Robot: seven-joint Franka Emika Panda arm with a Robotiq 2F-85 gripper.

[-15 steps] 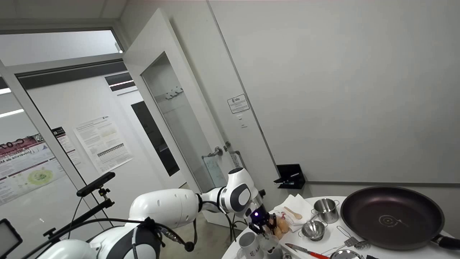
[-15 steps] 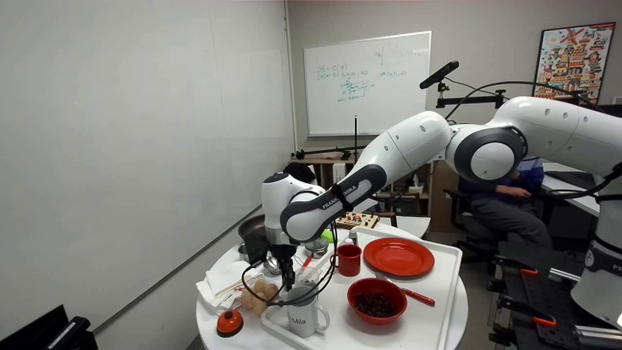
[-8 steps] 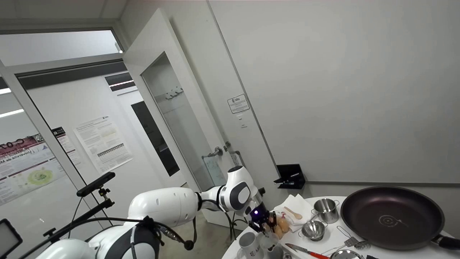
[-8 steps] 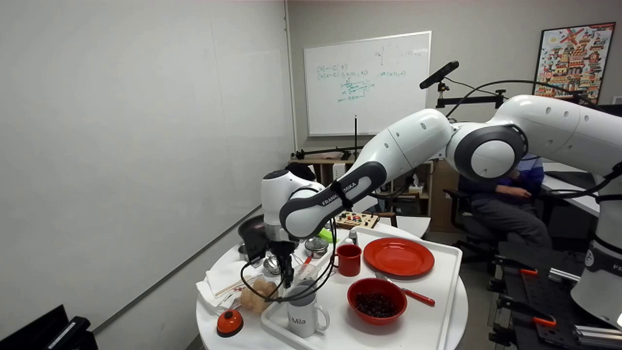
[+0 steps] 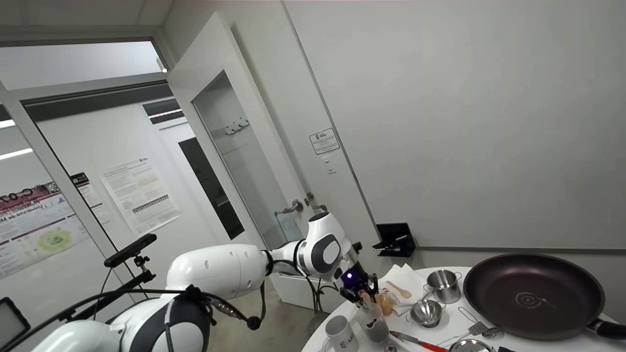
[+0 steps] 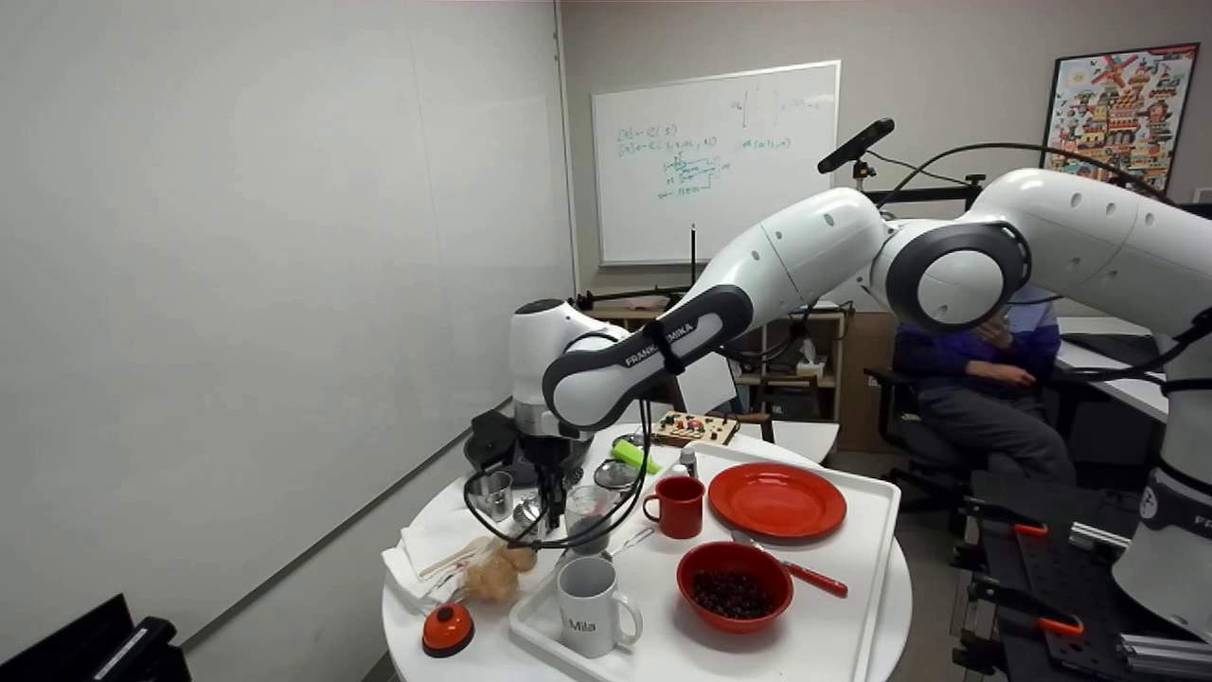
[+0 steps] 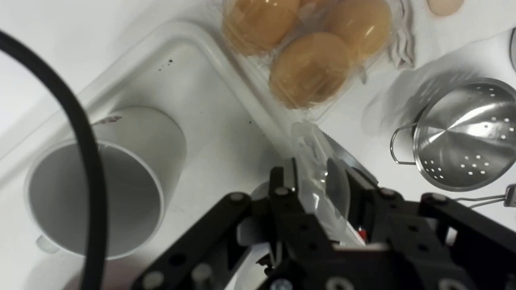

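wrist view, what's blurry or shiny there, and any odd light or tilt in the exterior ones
Wrist view: the claw and black cable look out of focus; glare streaks the clear cup and glints off the steel strainer, with a soft shadow beside it. In an exterior view: a violet light glows by the claw, and the door looks slanted.
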